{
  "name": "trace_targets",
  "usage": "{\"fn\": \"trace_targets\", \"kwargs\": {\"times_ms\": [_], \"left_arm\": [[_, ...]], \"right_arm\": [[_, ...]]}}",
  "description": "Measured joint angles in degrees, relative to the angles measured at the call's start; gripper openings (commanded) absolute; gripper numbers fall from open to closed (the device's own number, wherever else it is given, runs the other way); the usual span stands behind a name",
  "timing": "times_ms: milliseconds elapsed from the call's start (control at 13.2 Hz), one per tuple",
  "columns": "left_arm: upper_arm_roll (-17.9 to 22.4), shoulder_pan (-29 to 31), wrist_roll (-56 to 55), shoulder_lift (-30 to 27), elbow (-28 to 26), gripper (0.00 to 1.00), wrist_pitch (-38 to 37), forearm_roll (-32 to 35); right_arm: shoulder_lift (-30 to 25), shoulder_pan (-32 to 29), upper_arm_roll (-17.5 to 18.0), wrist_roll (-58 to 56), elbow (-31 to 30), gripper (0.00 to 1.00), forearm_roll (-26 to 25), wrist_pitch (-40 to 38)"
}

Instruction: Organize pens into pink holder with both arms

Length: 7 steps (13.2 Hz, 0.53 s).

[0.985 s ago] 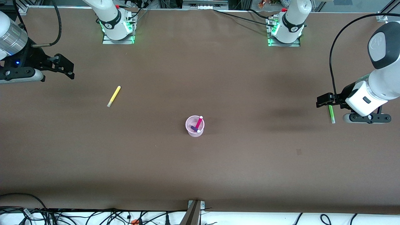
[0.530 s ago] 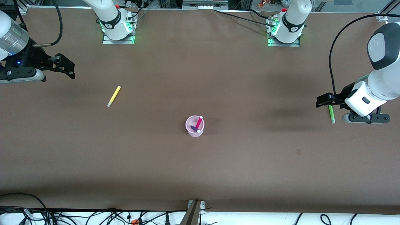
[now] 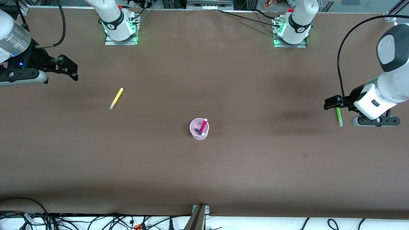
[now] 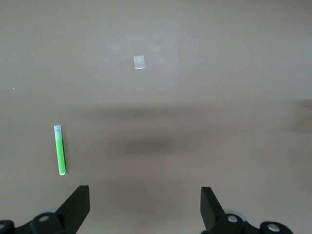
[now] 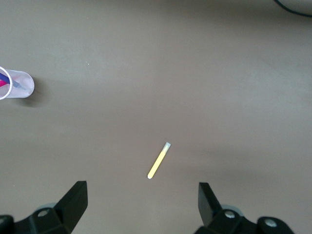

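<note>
Green pen point(image 3: 338, 117) on table, under open left pincer point(image 3: 329, 103).

In the right wrist view the pink holder point(image 5: 15, 84) is cut by the picture's edge, so only part of its rim and of the magenta pen point(image 5: 3, 83) and purple pen point(image 5: 5, 77) in it shows. In the front view the lower ends of both pens are hidden in the holder. The end of the green pen point(image 3: 338, 116) farther from the front camera lies under the left gripper point(image 3: 331, 103), and the right gripper point(image 3: 69, 67) has its arm cut by the edge.
</note>
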Motion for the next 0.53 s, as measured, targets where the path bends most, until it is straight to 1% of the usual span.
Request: {"fn": "trace_targets", "kwargs": {"times_ms": [530], "left_arm": [[0.01, 0.04, 0.0, 0.22, -0.07, 1.0, 0.05, 0.0]], "right_arm": [[0.02, 0.38, 0.0, 0.0, 0.0, 1.0, 0.0, 0.0]]}}
